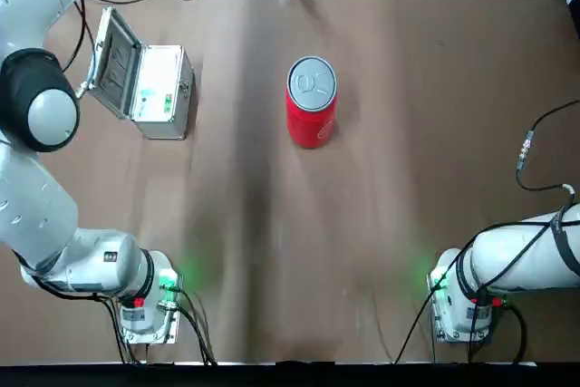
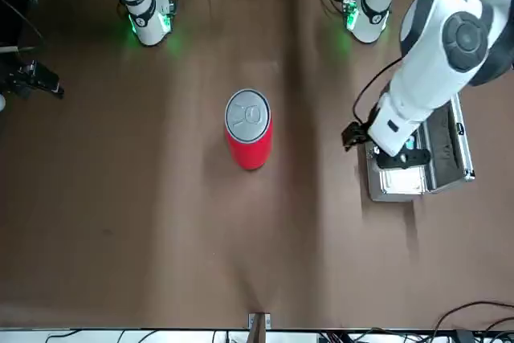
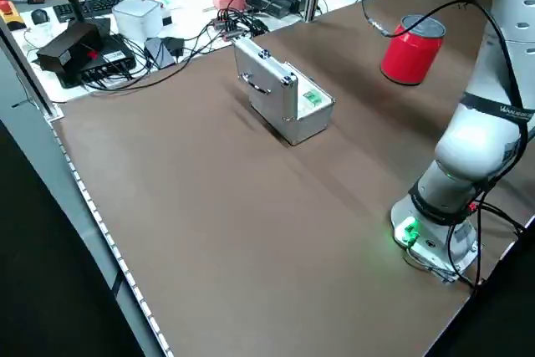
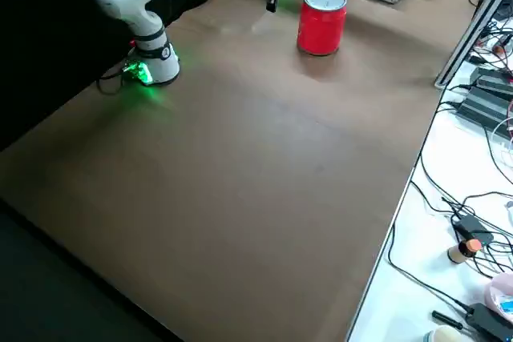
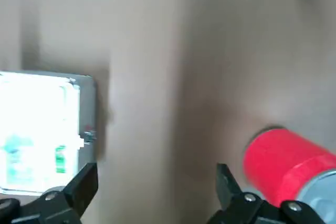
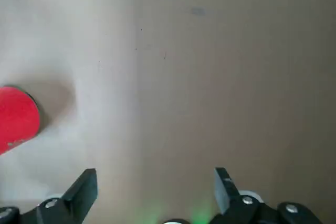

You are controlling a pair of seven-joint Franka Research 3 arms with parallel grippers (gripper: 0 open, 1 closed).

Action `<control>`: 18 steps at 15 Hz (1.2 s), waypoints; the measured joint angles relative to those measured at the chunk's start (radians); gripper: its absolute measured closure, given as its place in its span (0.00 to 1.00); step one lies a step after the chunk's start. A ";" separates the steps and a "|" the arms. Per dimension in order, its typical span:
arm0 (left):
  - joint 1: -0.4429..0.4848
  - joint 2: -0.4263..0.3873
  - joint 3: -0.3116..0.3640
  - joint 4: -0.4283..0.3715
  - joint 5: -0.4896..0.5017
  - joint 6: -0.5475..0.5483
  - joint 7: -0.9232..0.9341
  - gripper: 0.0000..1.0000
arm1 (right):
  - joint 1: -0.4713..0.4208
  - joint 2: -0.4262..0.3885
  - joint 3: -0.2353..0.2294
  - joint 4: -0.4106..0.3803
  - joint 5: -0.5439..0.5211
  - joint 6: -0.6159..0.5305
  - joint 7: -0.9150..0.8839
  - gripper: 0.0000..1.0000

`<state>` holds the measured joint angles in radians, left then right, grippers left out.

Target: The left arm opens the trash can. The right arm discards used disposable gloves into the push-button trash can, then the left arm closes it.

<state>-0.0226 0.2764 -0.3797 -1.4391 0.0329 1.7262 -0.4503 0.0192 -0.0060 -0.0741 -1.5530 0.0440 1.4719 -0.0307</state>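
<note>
I see the red trash can [image 1: 311,106] upright mid-counter [image 1: 381,224], lid down. My left end effector [image 5: 156,182] and right end effector [image 6: 155,184] both hang wide open, empty.

Trash can [image 6: 16,119] cut off — left pincer [image 5: 155,182] sharp

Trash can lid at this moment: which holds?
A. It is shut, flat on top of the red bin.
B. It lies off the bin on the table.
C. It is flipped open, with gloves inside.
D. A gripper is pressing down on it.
A. The trash can stands upright with its silver lid closed flat on top; no gripper touches it, and no gloves show anywhere.
</note>
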 joint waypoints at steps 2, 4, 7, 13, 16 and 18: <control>0.020 -0.019 0.001 0.003 0.023 -0.050 0.090 0.01 | 0.001 0.000 0.000 0.000 0.000 0.000 0.000 0.01; 0.043 -0.043 0.002 0.006 0.028 -0.117 0.179 0.01 | 0.002 0.000 0.001 0.000 0.000 0.000 0.000 0.01; 0.096 -0.089 0.005 0.010 0.028 -0.164 0.313 0.01 | 0.002 0.000 0.001 0.000 0.000 0.006 0.000 0.01; -0.002 -0.175 0.253 0.010 -0.011 -0.204 0.431 0.00 | 0.002 -0.002 0.001 0.000 0.000 0.022 0.000 0.01; -0.006 -0.182 0.264 0.008 -0.012 -0.240 0.415 0.00 | 0.002 -0.003 0.001 0.000 0.000 0.022 0.000 0.01; -0.008 -0.182 0.264 0.003 -0.012 -0.239 0.412 0.00 | 0.002 -0.003 0.001 0.000 0.000 0.022 0.000 0.01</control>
<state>-0.0303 0.0940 -0.1158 -1.4365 0.0214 1.4870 -0.0384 0.0208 -0.0086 -0.0733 -1.5529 0.0439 1.4938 -0.0309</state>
